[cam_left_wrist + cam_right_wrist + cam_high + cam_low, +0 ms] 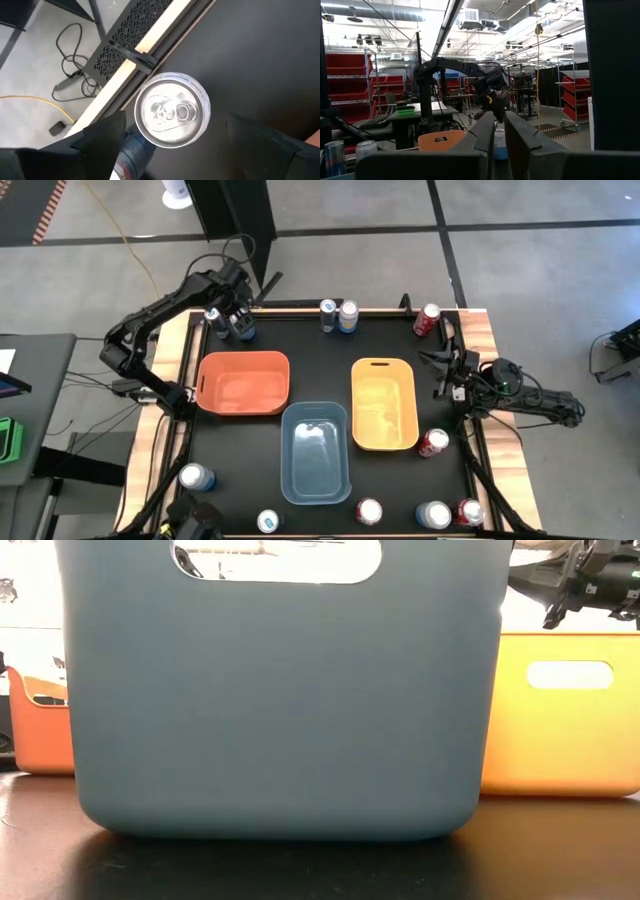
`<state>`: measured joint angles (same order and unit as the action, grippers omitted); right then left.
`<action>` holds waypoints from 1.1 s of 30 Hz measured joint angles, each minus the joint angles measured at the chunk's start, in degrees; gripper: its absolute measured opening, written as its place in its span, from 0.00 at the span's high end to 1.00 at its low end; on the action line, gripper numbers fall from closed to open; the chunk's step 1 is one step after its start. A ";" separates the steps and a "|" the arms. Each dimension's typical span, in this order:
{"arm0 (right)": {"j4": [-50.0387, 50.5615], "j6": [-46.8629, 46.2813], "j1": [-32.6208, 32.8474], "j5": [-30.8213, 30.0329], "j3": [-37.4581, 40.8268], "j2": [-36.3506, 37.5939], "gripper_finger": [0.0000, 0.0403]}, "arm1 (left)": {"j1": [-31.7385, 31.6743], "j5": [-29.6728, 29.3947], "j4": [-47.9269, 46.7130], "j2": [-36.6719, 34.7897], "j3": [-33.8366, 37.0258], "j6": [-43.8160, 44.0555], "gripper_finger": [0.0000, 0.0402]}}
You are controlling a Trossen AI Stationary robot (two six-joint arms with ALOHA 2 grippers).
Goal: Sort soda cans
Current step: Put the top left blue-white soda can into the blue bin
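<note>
From above we see the left gripper (pixel 232 317) at the far left corner of the black table (pixel 310 380), its fingers spread and released over two cans (pixel 228 323) standing close together there, just beyond the orange bin (pixel 243 384). The right gripper (pixel 440 362) waits at the right edge of the table beside the yellow bin (pixel 384 404), its fingers nearly closed with nothing between them. The blue bin (pixel 315 452) sits between the other two, nearer the front edge. Other soda cans stand scattered: a pair (pixel 338 315) at the far edge, a red can (pixel 427 320) at the far right corner, another red can (pixel 433 442) just beside the yellow bin, and several along the front edge. In the low view the blue bin (pixel 280 700) fills most of our sight, with the orange bin (pixel 40 735) behind on one side, the yellow bin (pixel 560 715) on the other and the right gripper (pixel 560 585) hanging above the yellow one. Through the left wrist camera we look straight down on a silver can top (pixel 172 110) between the parted fingers (pixel 100 142), with a blue-and-silver can (pixel 132 155) standing partly hidden by one finger. The right wrist camera shows us its own fingers (pixel 482 137) pressed nearly together, empty, and the left arm (pixel 465 72) far across the table.
</note>
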<state>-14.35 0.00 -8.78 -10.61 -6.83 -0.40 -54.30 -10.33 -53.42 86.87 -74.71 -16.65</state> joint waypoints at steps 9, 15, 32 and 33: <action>0.11 0.47 0.00 0.00 0.00 0.00 0.85 | 0.00 -1.48 0.70 -0.02 -0.92 1.02 0.17; 0.15 0.67 0.00 0.00 0.00 -0.01 0.85 | 0.02 -0.20 -1.99 -0.04 -2.76 4.81 0.14; 0.09 0.01 0.11 0.00 0.00 -0.02 0.85 | -0.37 2.51 -3.91 4.34 -3.11 4.31 0.01; 0.09 -0.01 0.11 0.00 0.00 -0.02 0.85 | -0.44 2.20 -4.07 4.86 -3.11 3.96 0.01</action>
<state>-14.26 -0.01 -8.67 -10.61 -6.83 -0.43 -54.75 -8.13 -57.49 91.73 -77.82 -12.69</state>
